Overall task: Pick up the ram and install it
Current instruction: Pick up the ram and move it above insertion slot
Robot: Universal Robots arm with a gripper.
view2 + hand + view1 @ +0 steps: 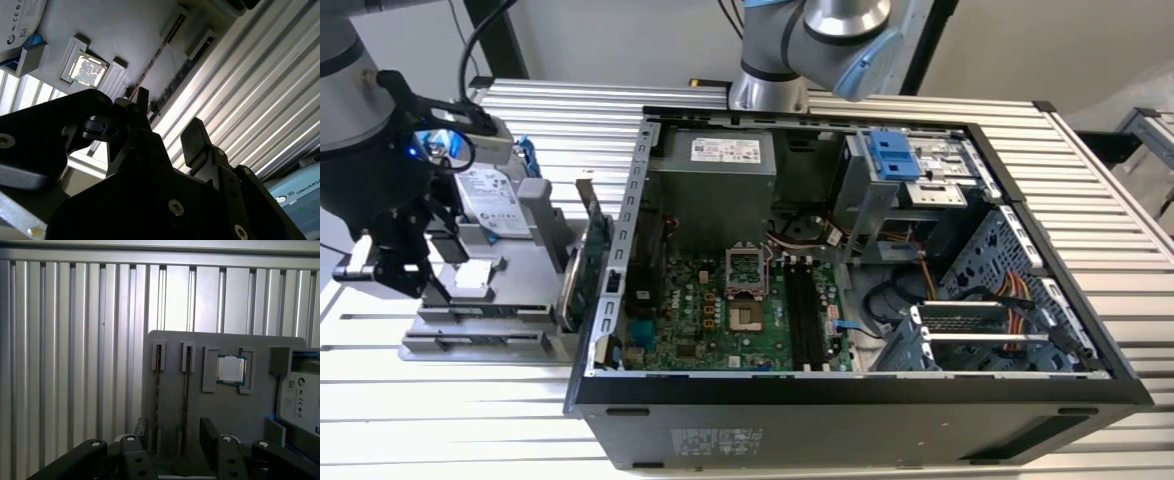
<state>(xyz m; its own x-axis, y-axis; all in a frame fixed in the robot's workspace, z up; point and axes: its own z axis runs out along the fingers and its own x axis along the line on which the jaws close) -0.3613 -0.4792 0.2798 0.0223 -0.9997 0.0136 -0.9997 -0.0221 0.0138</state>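
Two ram sticks stand edge-on in slots of a grey holder (pixel 225 415). One ram stick (pixel 158 390) and the other (pixel 187 390) run side by side, and both appear again as one ram stick (pixel 155 65) and the other (pixel 182 77) in the second wrist view. My gripper (pixel 175 435) hovers above them, open, with its two black fingers (pixel 141 432) apart and nothing between them. In the exterior view the gripper (pixel 420 280) hangs over the holder (pixel 480 335) at the exterior view's left. The motherboard's long memory slots (pixel 807 315) lie inside the open computer case (pixel 854 390).
On the holder, a processor chip (pixel 231 370) sits beside the sticks, and a silver hard drive (pixel 300 400) lies further along. A green expansion card (pixel 574 270) stands upright between the holder and the case. A ribbed metal table (pixel 400 420) carries everything.
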